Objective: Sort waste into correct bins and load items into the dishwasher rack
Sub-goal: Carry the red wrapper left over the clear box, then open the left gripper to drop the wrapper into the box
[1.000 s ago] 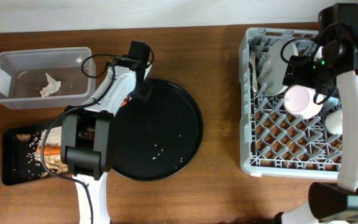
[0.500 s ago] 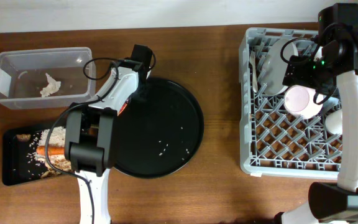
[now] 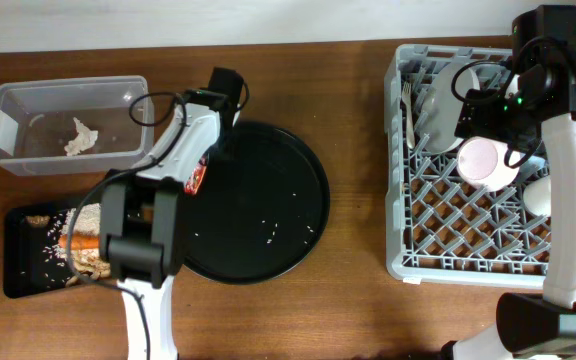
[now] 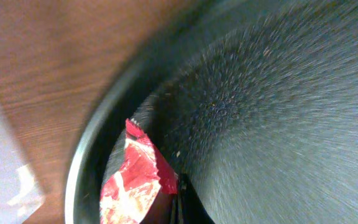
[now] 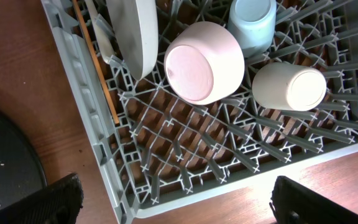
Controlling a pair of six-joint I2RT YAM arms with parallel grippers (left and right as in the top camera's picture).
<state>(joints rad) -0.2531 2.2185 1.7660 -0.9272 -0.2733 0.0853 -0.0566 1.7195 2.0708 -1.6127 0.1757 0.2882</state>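
Note:
My left gripper (image 4: 180, 202) is shut on the crumpled red-and-white wrapper (image 4: 137, 182) just inside the left rim of the round black tray (image 4: 278, 112). From overhead the wrapper (image 3: 199, 178) peeks out beside the left arm. The clear tub (image 3: 68, 125) holds white tissue (image 3: 81, 137). On the flat black tray (image 3: 18, 280) lie the carrot (image 3: 80, 240), rice and scraps. The dishwasher rack (image 5: 241, 168) holds the plate (image 5: 135, 34), pinkish bowl (image 5: 204, 62), blue cup (image 5: 252, 22), white cup (image 5: 289, 86) and fork (image 3: 408, 110). My right gripper (image 5: 185, 211) hovers open over the rack.
The large round black tray (image 3: 258, 205) sits mid-table with a few rice grains on it, between the two bins on the left and the rack (image 3: 468, 240) on the right. Bare wooden table (image 3: 358, 200) lies between tray and rack.
My left gripper has closed on the wrapper at the round tray's left rim, and the tray has shifted slightly. The right arm has not moved.

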